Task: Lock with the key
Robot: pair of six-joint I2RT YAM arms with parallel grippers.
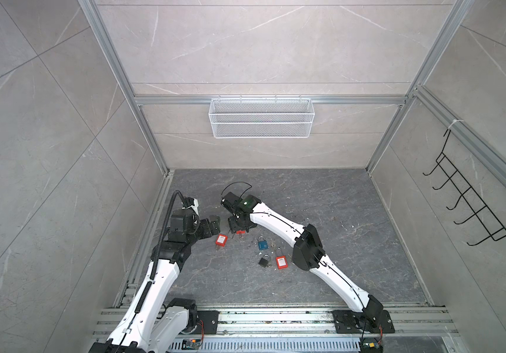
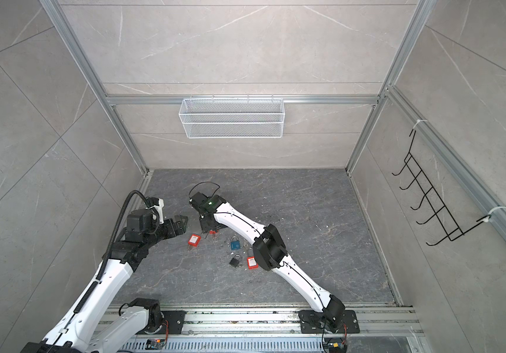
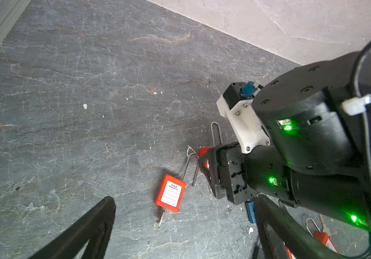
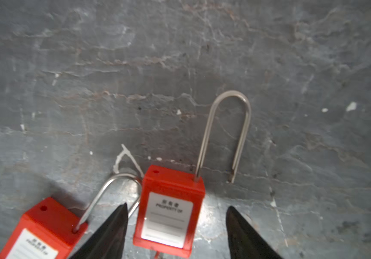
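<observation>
Count: six locks, four red, one blue, one black. One key made out clearly.

Right gripper [image 4: 177,206]: jaws open and pointing down at the floor [image 1: 337,244]. Red lock A [image 4: 166,215] lies flat, label up, its body between the two fingers [image 4: 110,233]. The body sits closer to one finger, with a clear gap to the other. No firm contact visible. Lock A's shackle [image 4: 225,125] extends ahead of the fingertips and is open, its free leg lying on the floor beside the body, not in it.

Red lock B [image 3: 170,194]: just outside the right jaws, on the side of the nearer finger. Its shackle loop [image 4: 113,183] runs up to lock A's body and passes behind that finger. This shackle is open too. The key [image 3: 160,218] sticks out of lock B's bottom end.

Left gripper [image 1: 213,225]: jaws wide open, holding nothing. Lock B lies on the floor ahead of them, in line with the gap and clear of both fingers.

Blue lock [image 1: 263,244], black lock [image 1: 264,261] and red locks C [image 1: 281,262] and D: clustered behind the right jaws alongside that arm, apart from both grippers.
</observation>
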